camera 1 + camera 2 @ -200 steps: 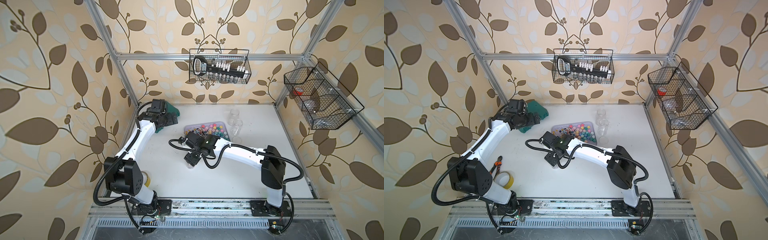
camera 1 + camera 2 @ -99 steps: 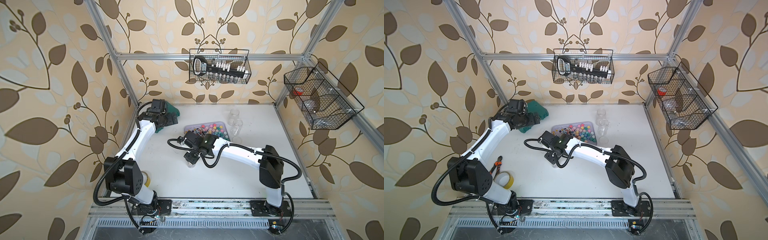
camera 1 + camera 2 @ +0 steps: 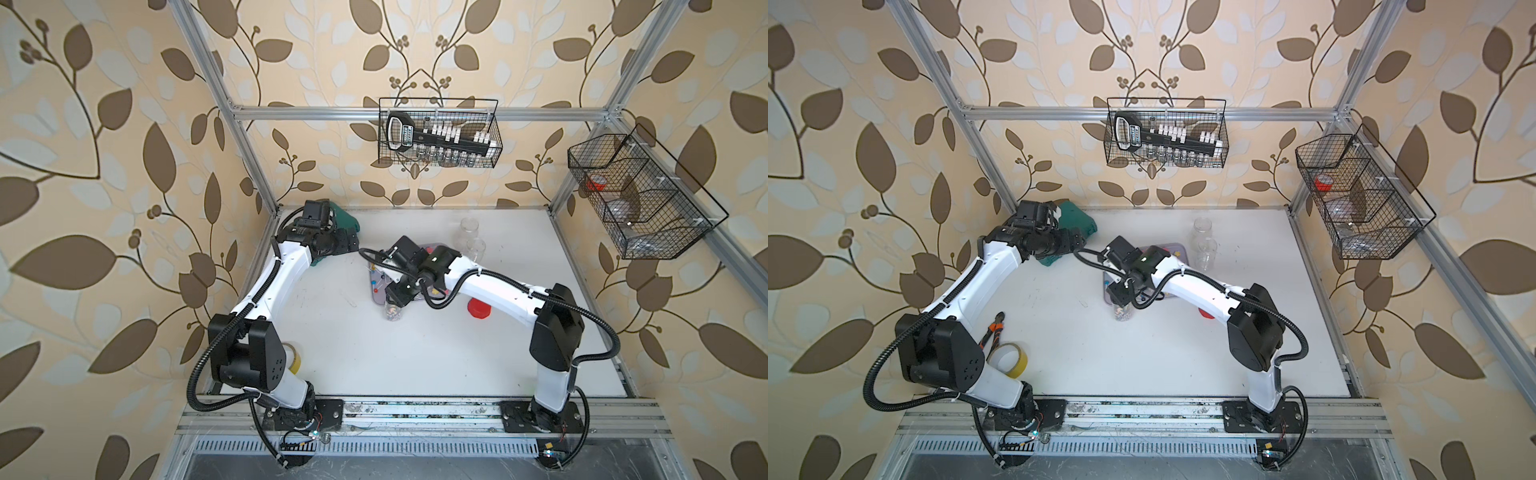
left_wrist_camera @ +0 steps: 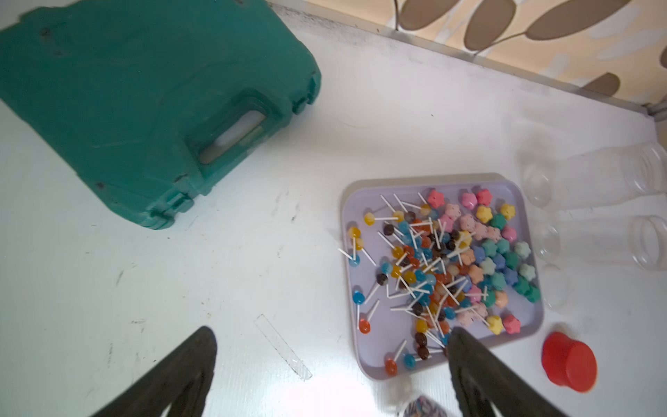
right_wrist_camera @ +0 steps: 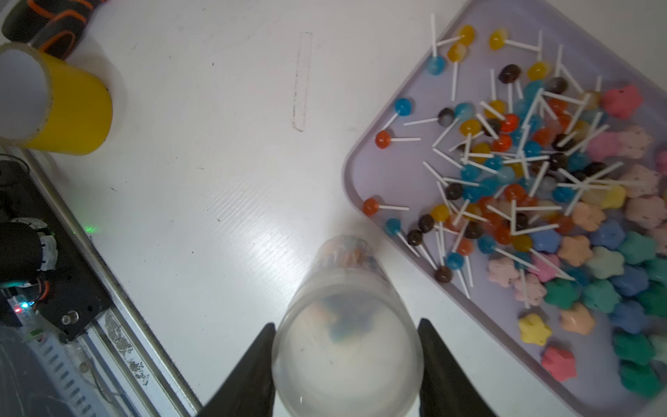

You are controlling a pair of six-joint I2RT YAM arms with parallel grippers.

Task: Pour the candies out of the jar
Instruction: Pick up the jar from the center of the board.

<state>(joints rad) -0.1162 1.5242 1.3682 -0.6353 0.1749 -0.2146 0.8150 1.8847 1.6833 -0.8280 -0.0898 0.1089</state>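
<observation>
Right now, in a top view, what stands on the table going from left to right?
yellow tape roll → green case → two empty jars. Things that overlap these are left out.

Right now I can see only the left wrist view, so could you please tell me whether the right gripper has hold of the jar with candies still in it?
Observer: Yes, the right gripper is closed on the jar, pressing both sides near its open top.
Operator: Thank you. Is it over the tray yet?
Observer: No, it is held upright above the table beside the tray, with candies in its bottom.
Operator: Is anything else lying about that I cannot see?
Observer: A yellow tape roll and pliers lie near the table's front edge.
</observation>
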